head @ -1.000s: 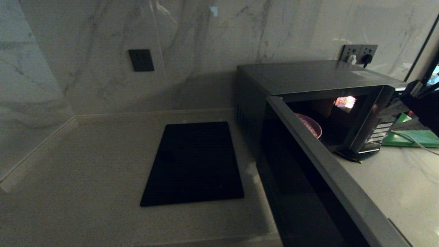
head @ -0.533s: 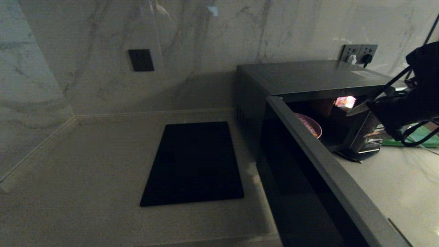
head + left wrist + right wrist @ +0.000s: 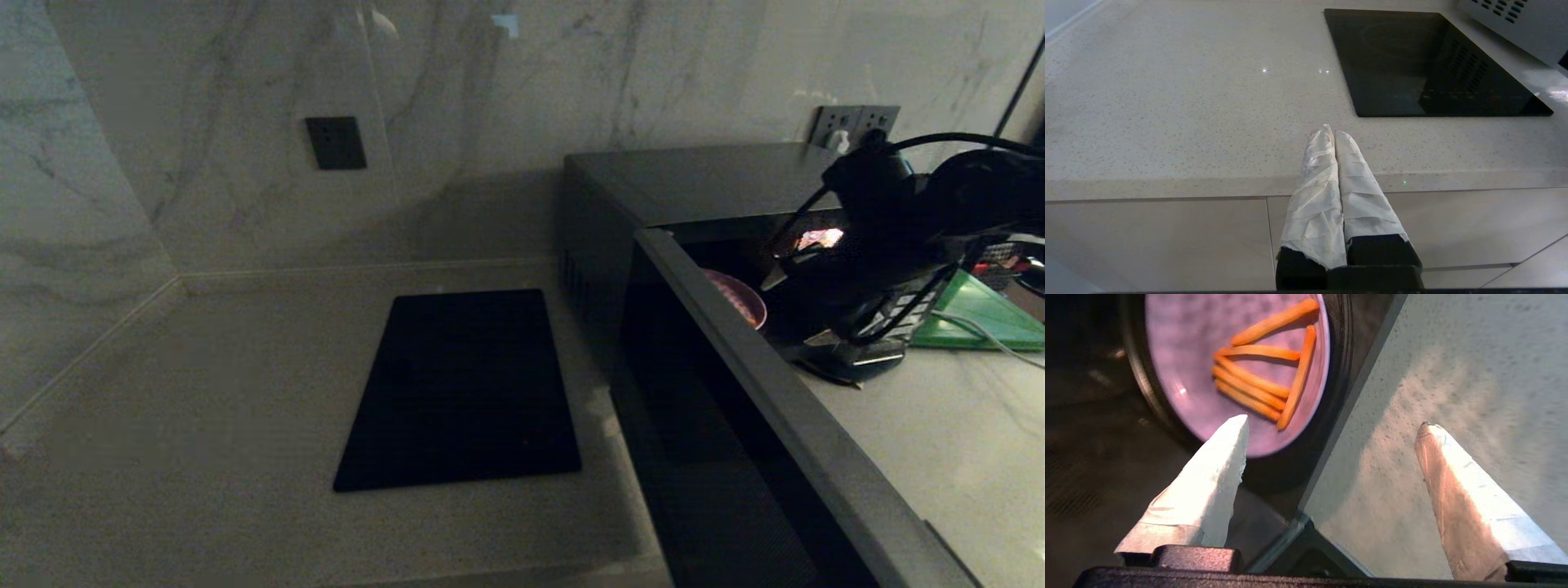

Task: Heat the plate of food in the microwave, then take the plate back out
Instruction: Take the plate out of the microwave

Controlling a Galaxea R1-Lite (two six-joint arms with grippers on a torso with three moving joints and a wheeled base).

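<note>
From your head camera, the microwave [image 3: 702, 184] stands with its door [image 3: 775, 425] swung wide, and only a sliver of the plate of food [image 3: 739, 296] peeks over the door's edge. The right gripper [image 3: 796, 265] sits at the oven's mouth, a dark shape there. The right wrist camera gives you more: the plate of food [image 3: 1200, 371] rests inside on the turntable, orange sticks [image 3: 1265, 371] plain to see, and the right gripper [image 3: 1331, 428] is spread wide, holding nothing. Only the left wrist camera shows the left gripper [image 3: 1331, 132], fingers pressed together, parked by the counter [image 3: 1167, 102] edge near the cooktop [image 3: 1425, 61].
</note>
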